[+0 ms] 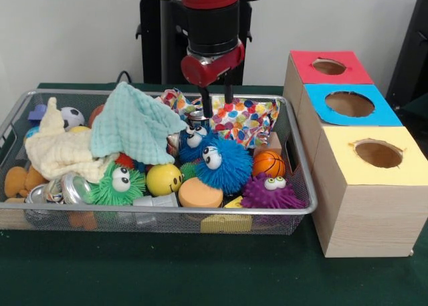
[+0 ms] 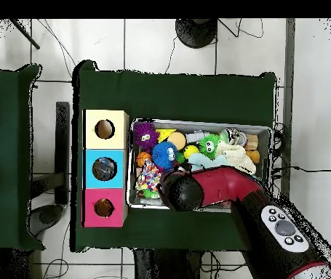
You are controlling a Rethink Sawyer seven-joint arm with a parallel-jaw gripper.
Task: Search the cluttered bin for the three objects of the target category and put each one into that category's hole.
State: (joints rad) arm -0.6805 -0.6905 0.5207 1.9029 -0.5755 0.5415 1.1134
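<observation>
From the front, the gripper (image 1: 218,104) hangs over the far middle of the wire bin (image 1: 20,115), its two black fingers spread apart and empty, tips just above the clutter beside the blue spiky ball (image 1: 223,161) and the spotted cloth (image 1: 251,119). No tan plush animal shows plainly here; tan-brown lumps at the bin's left end (image 1: 15,180), half under the cream cloth (image 1: 57,149), may be one, though I cannot tell. The step in hand looks like the search itself, so the sound way is to clear or lift what covers things, the green cloth (image 1: 134,125) above all, rather than stab down between the balls. If the lumps are a target, they lie well apart from the gripper, at the opposite end from the boxes. The red-topped box with its hole (image 1: 329,66) stands farthest back of the three

From overhead, the arm's red wrist covers the gripper, so its fingers are hidden. The red box's hole (image 2: 104,208) sits near the wrist, just beside the bin (image 2: 201,123). Something tan (image 2: 252,142) lies at the bin's far end from the boxes, too small to name
</observation>
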